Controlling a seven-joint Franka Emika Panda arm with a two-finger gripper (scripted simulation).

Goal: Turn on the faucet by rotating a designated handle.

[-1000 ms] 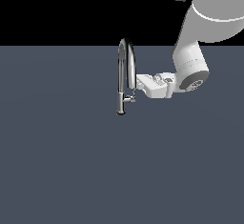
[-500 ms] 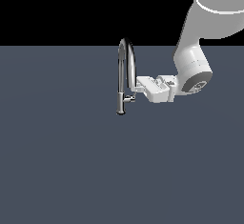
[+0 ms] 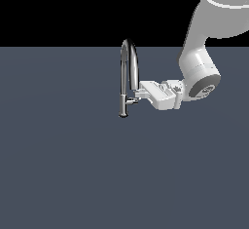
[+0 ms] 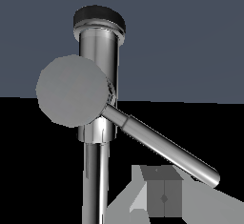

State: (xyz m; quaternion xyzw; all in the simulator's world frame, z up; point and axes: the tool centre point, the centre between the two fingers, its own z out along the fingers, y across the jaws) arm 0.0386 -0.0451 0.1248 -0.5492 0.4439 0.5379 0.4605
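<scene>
The chrome faucet [image 3: 123, 84] stands upright on the dark surface, its arched spout curving over toward the exterior view's right. Its handle [image 3: 132, 101] is a short stub low on the stem, on that same side. My gripper [image 3: 138, 94] lies level on that side, its tips just above the handle's outer end. Whether they touch it I cannot tell. In the wrist view the faucet [image 4: 97, 46] shows a round cap, and the handle [image 4: 162, 144] runs out from it as a long slanted lever. My gripper [image 4: 163, 198] sits beside the lever, its fingers [image 4: 155, 192] pressed together with nothing between them.
The flat dark grey surface [image 3: 73, 174] spreads around the faucet with no other objects on it. My white arm [image 3: 199, 72] comes down from the top at the exterior view's right.
My wrist has drifted slightly toward the exterior view's right and downward, with the gripper staying at the faucet's lower stem. The handle shows no clear turn.
</scene>
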